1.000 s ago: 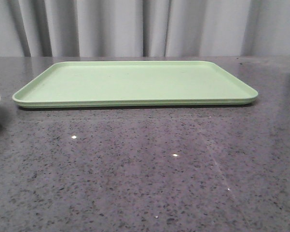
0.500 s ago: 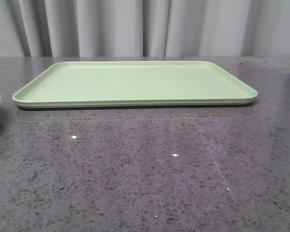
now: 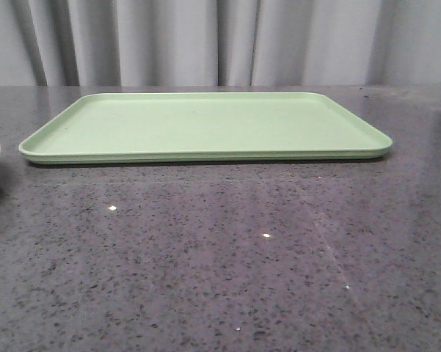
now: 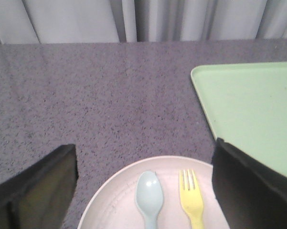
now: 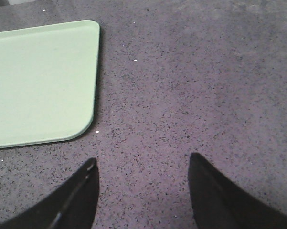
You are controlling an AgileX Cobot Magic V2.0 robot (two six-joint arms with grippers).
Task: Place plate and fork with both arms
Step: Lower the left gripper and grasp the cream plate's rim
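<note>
Both tools released: left tool (image 4: pixel 143 191) spread above the plate (image 4: pixel 119 195) at the table's (image 3: pixel 220 257) left edge, fork (image 4: pixel 192 198) lying in it beside a spoon (image 4: pixel 147 196); right tool (image 5: pixel 143 191) over bare table near the tray (image 3: pixel 205 125).

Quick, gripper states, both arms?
Left gripper: open, above the plate, holding nothing.
Right gripper: open, empty, over bare table.
</note>
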